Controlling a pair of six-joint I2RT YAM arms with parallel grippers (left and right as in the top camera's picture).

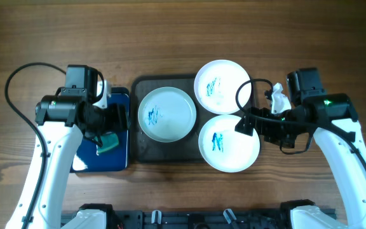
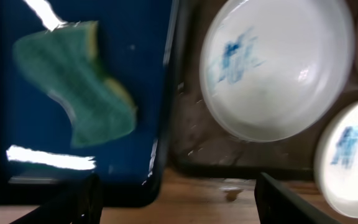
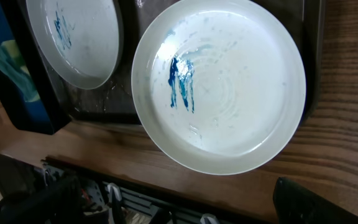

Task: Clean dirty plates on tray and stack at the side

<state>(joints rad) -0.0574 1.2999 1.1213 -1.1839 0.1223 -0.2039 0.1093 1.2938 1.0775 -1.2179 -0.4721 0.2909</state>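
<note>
The dark grey tray [image 1: 143, 149] lies mid-table with three white plates [image 1: 166, 114] in it, marked with blue scribble. Two of the scribbled plates, a far one [image 1: 222, 87] and a near one [image 1: 229, 142], lie in the tray's right part. In the right wrist view the near plate [image 3: 219, 84] fills the middle. My left gripper [image 1: 114, 119] hovers over the blue tray, open, with nothing between its fingers [image 2: 79, 202]. My right gripper [image 1: 250, 122] is beside the two right plates, open and empty, its fingers [image 3: 316, 202] wide apart.
A glossy blue tray [image 1: 88, 159] lies left of the grey tray and holds a green sponge [image 1: 110, 141], which is upper left [image 2: 73, 93] in the left wrist view. Bare wooden table surrounds the trays. The robot's base frame [image 3: 135, 202] runs along the front edge.
</note>
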